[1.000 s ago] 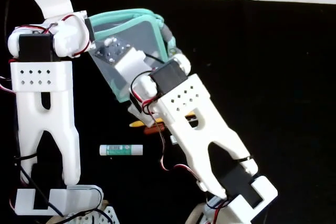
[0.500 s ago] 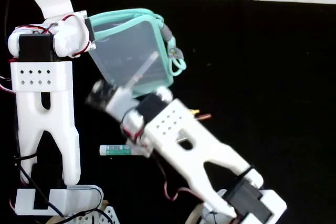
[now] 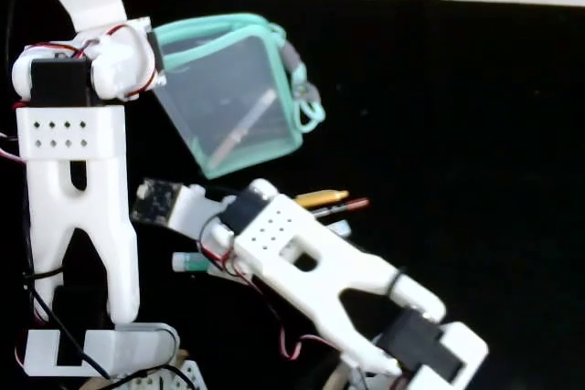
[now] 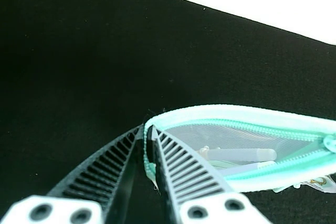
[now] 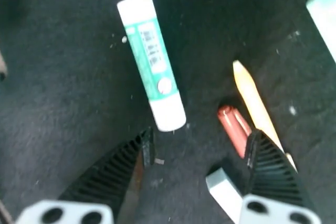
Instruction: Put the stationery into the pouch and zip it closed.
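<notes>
lining up on the glue stick (image 5: pixel 151 61)
my left pincer (image 4: pixel 148 136) is clamped on the pouch (image 3: pixel 233 89) rim, holding its mouth agape. my right pincer (image 5: pixel 200 142) hangs spread over the table just short of the glue stick; i should straddle its middle crosswise and miss the pencil (image 5: pixel 255 100) alongside.

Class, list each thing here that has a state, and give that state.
pouch: unzipped, one pale stick inside.
left gripper: shut on pouch's rim.
glue stick: lying flat, outside pouch.
right gripper: open, near glue stick.
yellow pencil: lying outside pouch.
red pen: lying outside pouch.
</notes>
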You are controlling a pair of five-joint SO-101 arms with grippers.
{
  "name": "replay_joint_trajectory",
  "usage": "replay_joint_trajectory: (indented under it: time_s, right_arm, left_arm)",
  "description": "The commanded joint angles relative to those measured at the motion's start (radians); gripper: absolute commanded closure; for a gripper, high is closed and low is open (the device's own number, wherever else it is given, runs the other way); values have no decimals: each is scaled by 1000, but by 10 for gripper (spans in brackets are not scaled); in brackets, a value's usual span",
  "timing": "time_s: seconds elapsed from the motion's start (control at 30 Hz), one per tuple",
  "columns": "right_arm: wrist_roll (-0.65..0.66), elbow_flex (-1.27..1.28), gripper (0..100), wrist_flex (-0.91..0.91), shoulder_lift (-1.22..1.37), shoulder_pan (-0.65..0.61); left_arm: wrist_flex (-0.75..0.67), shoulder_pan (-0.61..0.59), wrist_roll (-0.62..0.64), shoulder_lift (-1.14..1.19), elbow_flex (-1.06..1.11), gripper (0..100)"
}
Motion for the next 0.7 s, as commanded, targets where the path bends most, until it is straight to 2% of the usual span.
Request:
replay_joint_trajectory:
  time_s: [0.0, 0.17, 0.67]
  right_arm:
    - [12, -5, 721, -65, 38, -21]
    - [12, -25, 721, -134, 114, -50]
    - [12, -390, 721, -94, 430, -120]
  left_arm:
    - [6, 19, -6, 16, 44, 993]
    - [6, 19, -6, 16, 45, 993]
    - [-44, 19, -6, 15, 133, 993]
